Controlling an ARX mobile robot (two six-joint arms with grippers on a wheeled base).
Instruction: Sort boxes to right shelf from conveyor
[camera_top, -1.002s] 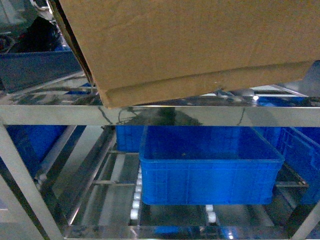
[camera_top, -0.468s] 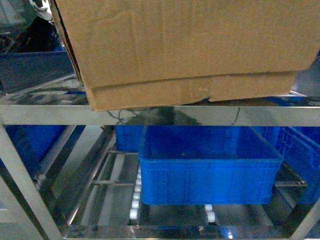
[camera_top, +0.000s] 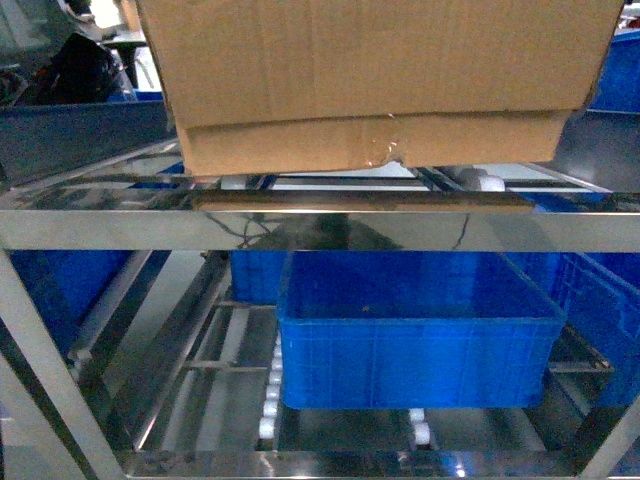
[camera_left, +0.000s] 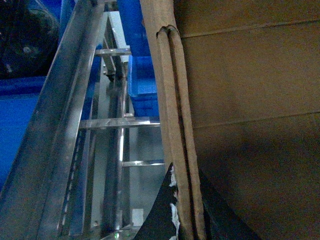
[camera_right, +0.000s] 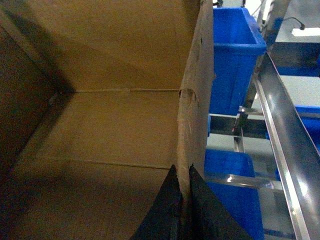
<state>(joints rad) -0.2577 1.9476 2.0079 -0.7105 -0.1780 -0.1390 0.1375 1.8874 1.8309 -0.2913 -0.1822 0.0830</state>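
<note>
Pinching opposite walls of the cardboard box (camera_top: 380, 85), the left tool (camera_left: 186, 210) and right tool (camera_right: 182, 210) each clamp narrow over an edge, which keeps it level above the right shelf's (camera_top: 320, 228) top tier, at twelve o'clock in the head view. A blue crate (camera_top: 420, 340) sits on the tier below, at six o'clock, clear of the box.

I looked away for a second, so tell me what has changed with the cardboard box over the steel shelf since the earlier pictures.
The cardboard box has levelled out from a tilt and moved left and farther in over the shelf's top tier. Both grippers, left and right, pinch its walls. The blue crate on the lower tier has stayed put.
</note>
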